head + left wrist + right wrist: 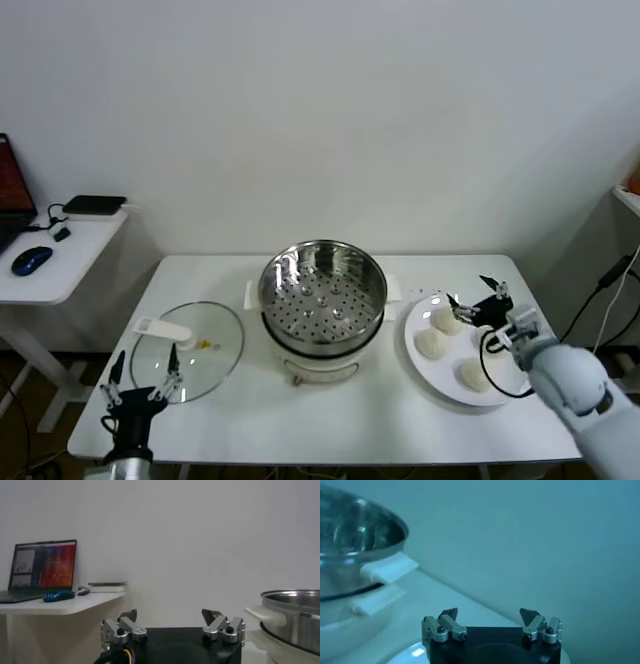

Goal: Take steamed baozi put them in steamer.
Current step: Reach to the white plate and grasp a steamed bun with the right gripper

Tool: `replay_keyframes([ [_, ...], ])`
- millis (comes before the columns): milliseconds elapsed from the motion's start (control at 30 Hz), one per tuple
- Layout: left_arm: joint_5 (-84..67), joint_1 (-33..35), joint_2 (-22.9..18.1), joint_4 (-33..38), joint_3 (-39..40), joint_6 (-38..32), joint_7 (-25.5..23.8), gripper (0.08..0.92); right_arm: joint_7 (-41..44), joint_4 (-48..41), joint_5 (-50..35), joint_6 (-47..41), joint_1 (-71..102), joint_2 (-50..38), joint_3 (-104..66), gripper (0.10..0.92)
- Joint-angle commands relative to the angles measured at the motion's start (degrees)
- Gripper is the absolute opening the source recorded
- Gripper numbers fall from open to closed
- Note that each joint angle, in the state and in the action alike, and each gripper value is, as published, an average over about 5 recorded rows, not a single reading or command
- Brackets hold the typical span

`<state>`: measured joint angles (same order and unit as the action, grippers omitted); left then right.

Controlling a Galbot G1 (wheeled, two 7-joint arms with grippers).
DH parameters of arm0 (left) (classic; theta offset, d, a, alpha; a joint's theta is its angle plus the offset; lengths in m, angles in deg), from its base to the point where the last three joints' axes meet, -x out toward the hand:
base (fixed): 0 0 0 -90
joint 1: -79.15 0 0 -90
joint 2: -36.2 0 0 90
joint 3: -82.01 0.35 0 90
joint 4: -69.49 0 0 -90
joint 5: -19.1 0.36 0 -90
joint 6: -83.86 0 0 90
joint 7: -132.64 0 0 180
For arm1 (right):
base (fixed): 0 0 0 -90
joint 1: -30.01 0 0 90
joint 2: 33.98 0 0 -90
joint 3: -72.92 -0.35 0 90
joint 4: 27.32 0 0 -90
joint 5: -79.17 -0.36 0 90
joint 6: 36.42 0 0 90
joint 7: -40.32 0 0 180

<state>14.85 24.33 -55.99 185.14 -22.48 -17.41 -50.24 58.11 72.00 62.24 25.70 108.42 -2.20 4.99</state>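
We see the steamer [323, 300] at the centre of the white bench [330, 415], its perforated tray bare. To its right lies a white plate [432, 380] carrying the steamed baozi [431, 343]; three are plainly visible, and a fourth, if present, is hidden behind the arm. The right gripper [476, 297] hovers above the plate's far side, fingers spread wide and holding nothing. The left gripper [142, 382] hovers at the bench's near left corner, also spread and empty, just beside the glass lid [195, 350]. A side desk [55, 262] bears a blue mouse [31, 259].
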Motion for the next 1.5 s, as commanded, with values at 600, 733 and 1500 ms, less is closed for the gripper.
replay_keyframes([
  [600,1.02,0.48,-0.73,-0.59,0.82,-1.01,-0.31,0.823,47.09,-34.54,8.11,21.94,-85.12,1.45,92.99,0.823],
  [733,1.11,0.48,-0.77,-0.77,1.03,-1.11,-0.33,0.823,48.19,-37.87,6.30,22.62,-81.50,5.35,91.47,0.823],
  [1500,0.50,0.43,0.31,-1.75,-0.27,-0.46,-0.71,0.823,46.69,-52.58,8.74,22.79,-64.94,19.32,78.82,0.823],
])
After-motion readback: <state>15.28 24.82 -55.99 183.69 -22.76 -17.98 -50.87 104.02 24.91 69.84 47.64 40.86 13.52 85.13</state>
